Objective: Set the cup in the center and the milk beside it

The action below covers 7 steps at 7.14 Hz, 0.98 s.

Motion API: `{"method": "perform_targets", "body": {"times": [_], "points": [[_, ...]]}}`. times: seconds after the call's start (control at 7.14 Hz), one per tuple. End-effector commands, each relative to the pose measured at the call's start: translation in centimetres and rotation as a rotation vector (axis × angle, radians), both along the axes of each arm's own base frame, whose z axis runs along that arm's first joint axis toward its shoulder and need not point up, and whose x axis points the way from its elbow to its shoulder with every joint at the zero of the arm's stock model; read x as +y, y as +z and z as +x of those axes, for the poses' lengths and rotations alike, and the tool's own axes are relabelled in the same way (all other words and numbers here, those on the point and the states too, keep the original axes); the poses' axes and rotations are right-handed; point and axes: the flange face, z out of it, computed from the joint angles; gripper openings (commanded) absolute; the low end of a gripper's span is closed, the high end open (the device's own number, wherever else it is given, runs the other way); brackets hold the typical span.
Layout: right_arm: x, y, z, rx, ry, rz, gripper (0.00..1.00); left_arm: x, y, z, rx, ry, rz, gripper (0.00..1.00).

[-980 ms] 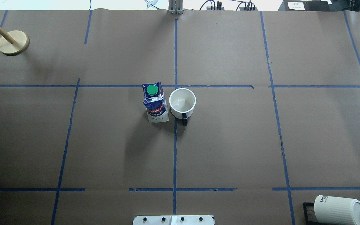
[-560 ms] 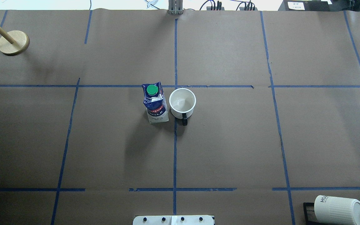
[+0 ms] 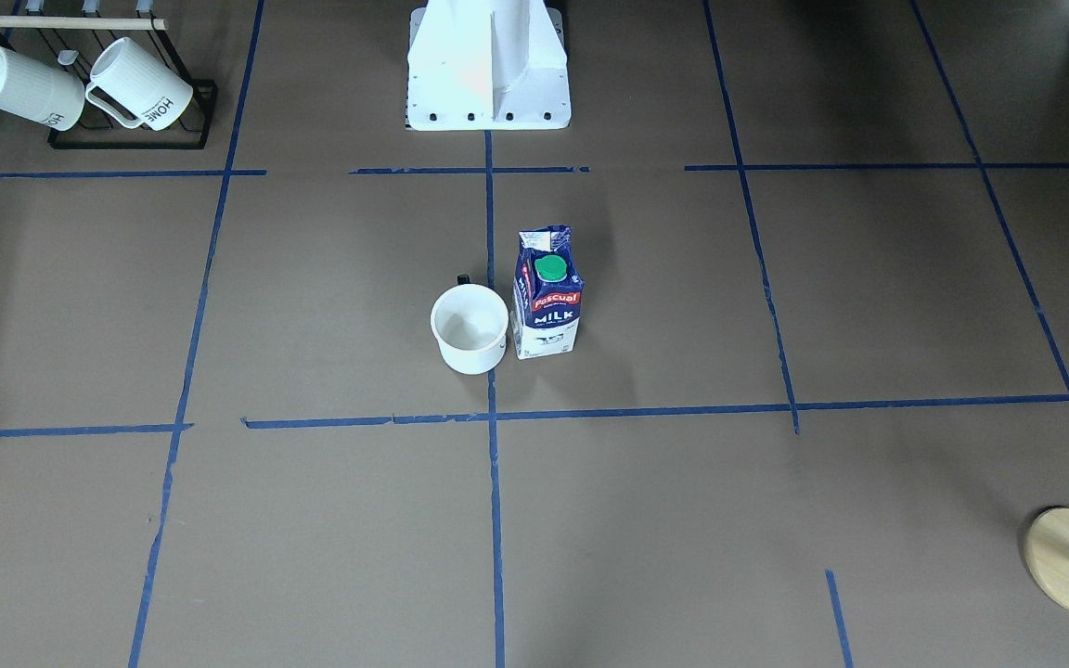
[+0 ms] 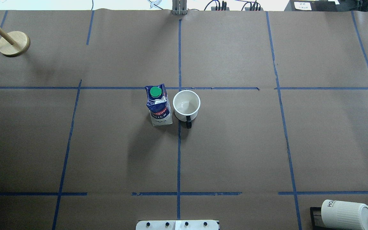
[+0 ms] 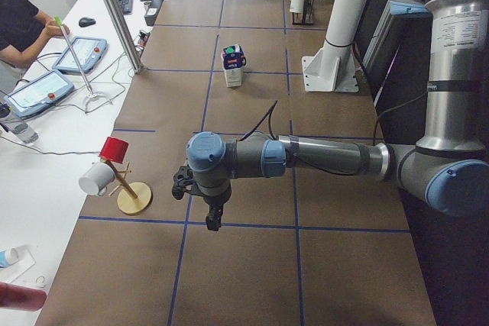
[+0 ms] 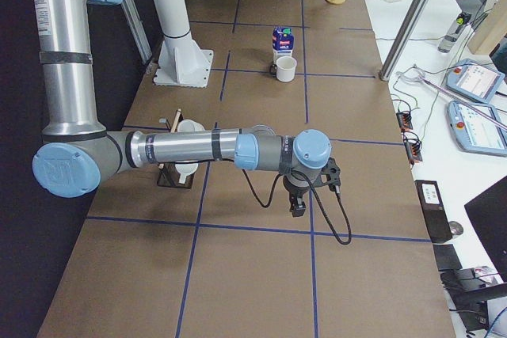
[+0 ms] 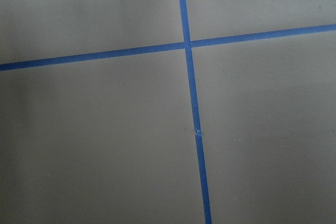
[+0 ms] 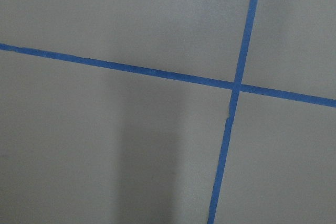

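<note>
The smooth white cup (image 4: 186,105) with a small dark handle stands upright mid-frame in the overhead view, just below the center (image 4: 190,83) tape crossing. The dark blue, green-capped milk carton (image 4: 158,105) stands just beside it on the left. The left gripper (image 5: 214,219) and the right gripper (image 6: 298,208) hang well above the table in the side views, well apart from both. I cannot tell whether either is wide or narrow.
</note>
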Motion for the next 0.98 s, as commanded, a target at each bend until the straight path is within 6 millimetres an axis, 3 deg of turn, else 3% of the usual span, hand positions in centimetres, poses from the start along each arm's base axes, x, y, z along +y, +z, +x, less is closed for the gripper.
{"method": "perform_targets", "body": {"times": [0.0,0.84], "points": [[-0.02,0.02,-0.33,0.003,-0.006,-0.001,1.00,-0.53,-1.07,-0.03,-0.009,0.002,0.027,1.00],[-0.12,-0.14,-0.50,0.014,-0.013,0.009,1.00,-0.37,-0.94,-0.03,-0.008,0.001,0.012,1.00]]}}
